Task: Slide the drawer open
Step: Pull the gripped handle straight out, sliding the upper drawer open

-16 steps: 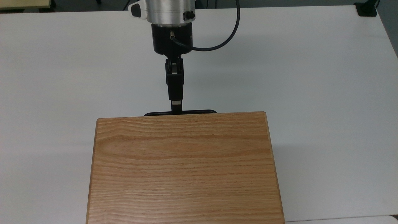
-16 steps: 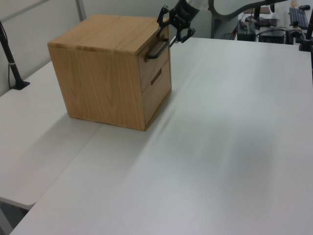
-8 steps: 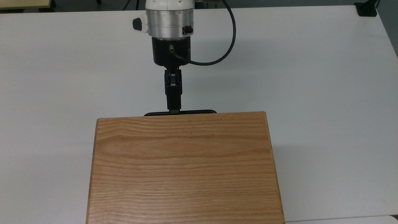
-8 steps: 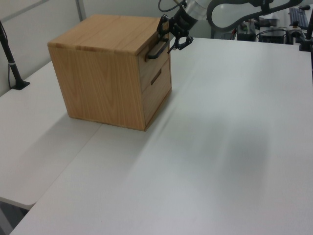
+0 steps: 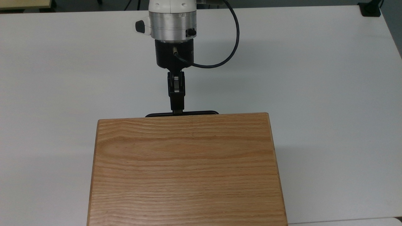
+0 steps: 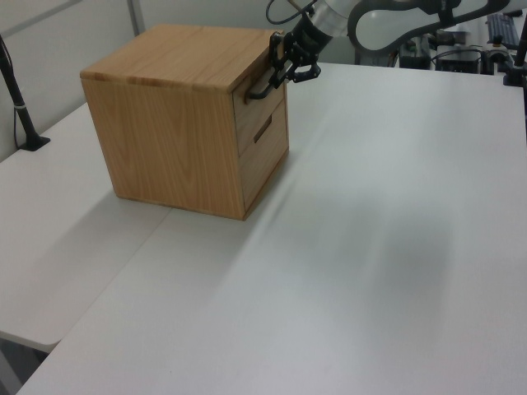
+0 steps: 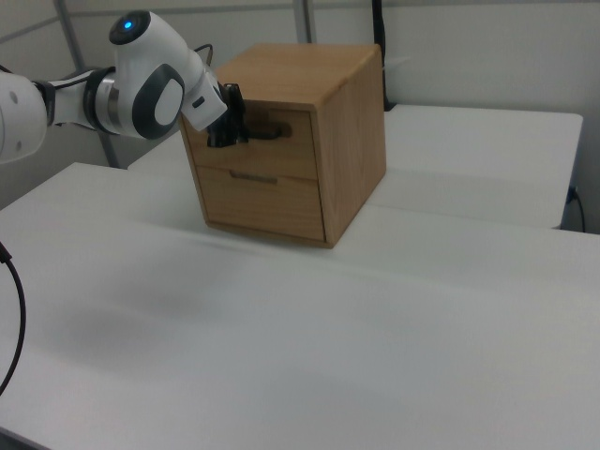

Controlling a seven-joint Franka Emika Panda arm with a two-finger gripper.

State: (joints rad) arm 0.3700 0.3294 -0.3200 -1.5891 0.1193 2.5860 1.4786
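Drawer (image 7: 267, 141) position: upper of two fronts in the oak cabinet (image 5: 187, 169), which stands on the white bench (image 5: 314, 78); the front panel sits flush with the cabinet face in the left view and the right view, so the drawer is judged fully closed. Its black bar handle (image 5: 201, 113) runs horizontally, parallel to the cabinet's front edge, and in the top view projects just beyond that edge as a thin dark strip. The gripper (image 5: 177, 110) meets the handle near mid-length, slightly toward the top view's left of centre, with the arm (image 5: 172, 18) extending straight away from the cabinet front toward the top of the top view. The fingers are closed on the bar, pinching it. The governing relation is this: the bar's long axis lies crosswise to the arm's line, and the drawer's slide direction, perpendicular to the front panel, coincides with that line. A pull should therefore run straight back along the arm's axis, with no sideways component, since an off-axis pull could bind the drawer or shift the whole cabinet across the bench. A lower drawer front (image 7: 264, 197) sits beneath, untouched.
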